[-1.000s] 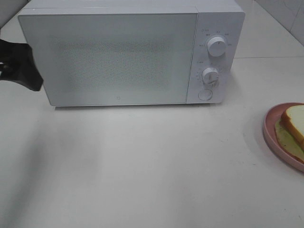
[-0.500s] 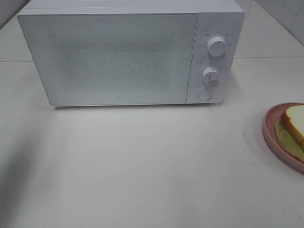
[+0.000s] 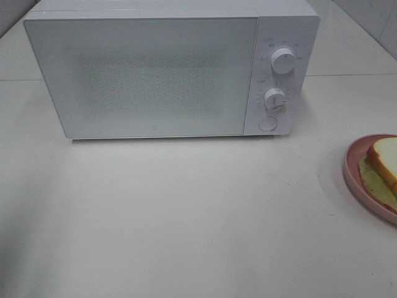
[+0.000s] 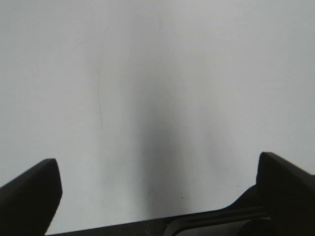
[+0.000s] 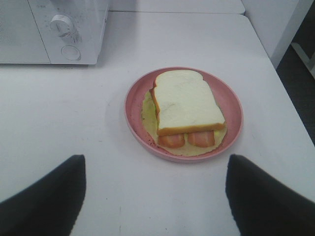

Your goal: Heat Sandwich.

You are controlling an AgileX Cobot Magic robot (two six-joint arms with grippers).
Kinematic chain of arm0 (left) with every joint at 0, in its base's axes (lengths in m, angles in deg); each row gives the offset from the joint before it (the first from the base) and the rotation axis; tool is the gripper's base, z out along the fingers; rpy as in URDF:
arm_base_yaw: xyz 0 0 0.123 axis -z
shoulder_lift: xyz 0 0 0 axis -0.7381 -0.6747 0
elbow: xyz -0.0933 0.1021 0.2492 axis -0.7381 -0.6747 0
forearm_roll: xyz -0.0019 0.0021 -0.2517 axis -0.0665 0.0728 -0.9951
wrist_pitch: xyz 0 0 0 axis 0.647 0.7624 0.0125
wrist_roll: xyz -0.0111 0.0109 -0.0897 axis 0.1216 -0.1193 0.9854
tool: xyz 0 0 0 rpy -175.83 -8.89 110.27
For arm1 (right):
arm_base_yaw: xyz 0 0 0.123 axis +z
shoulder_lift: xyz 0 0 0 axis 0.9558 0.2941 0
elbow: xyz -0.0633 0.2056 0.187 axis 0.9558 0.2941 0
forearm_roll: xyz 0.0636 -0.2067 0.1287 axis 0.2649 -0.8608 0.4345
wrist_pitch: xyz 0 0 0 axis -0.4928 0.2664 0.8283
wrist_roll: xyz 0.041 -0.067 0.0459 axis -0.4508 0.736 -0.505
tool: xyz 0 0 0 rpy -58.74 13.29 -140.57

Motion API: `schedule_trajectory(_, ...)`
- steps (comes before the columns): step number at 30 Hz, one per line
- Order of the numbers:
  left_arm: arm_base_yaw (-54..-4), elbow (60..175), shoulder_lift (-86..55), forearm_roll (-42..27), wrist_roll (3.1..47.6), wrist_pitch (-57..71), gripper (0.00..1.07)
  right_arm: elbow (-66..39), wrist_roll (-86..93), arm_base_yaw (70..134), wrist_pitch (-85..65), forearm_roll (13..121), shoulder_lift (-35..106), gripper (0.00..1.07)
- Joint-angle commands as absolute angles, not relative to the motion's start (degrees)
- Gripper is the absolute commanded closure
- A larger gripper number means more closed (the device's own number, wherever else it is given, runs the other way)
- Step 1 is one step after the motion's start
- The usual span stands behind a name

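The sandwich (image 3: 386, 162) of white bread lies on a round pink plate (image 3: 351, 169) at the right edge of the exterior view, partly cut off. In the right wrist view the sandwich (image 5: 187, 103) shows whole on the plate (image 5: 232, 105), with pale green and red filling at its edge. My right gripper (image 5: 156, 160) hovers just short of the plate, open, nothing between its fingers. My left gripper (image 4: 157, 162) is open over bare white table and is out of the exterior view.
A white microwave (image 3: 149, 74) stands at the back of the table with its door shut, two knobs (image 3: 283, 61) and a button on its right panel. In the right wrist view the microwave (image 5: 64, 24) sits beyond the plate. The table edge (image 5: 275, 64) runs past the plate.
One second ago the left gripper was at the microwave's left side in the exterior view; it has since withdrawn out of that view. The plate and sandwich have not moved.
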State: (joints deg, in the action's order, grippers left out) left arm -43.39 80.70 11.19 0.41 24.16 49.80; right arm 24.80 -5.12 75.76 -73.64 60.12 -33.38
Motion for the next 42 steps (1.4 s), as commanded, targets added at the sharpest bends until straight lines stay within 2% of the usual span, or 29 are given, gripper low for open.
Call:
schedule_trajectory(1,-43.6,77.5,18.4,0.3,23.7,49.5,0.05,25.1,-4.5,75.5,-73.1,60.1,-34.9,0.31)
schedule_trajectory(14,-43.6,75.8,27.3,0.2,23.7,55.3,0.05,25.1,-4.5,75.5,-73.1,60.1,-34.9,0.31)
schedule_trajectory(31,-43.6,75.9,39.5,0.1,23.9,55.2,0.05,25.1,-4.5,75.5,-73.1,60.1,-34.9,0.31)
schedule_trajectory(35,-46.8,75.9,45.4,0.0,23.8,55.2,0.05,25.1,-4.5,75.5,-73.1,60.1,-34.9,0.31)
schedule_trajectory(37,-50.4,75.9,49.7,0.0,23.8,55.2,0.05,25.1,-4.5,75.5,-73.1,60.1,-34.9,0.31)
schedule_trajectory(42,-50.4,75.9,55.4,-0.2,23.7,55.2,0.05,25.1,-4.5,75.5,-73.1,60.1,-34.9,0.31)
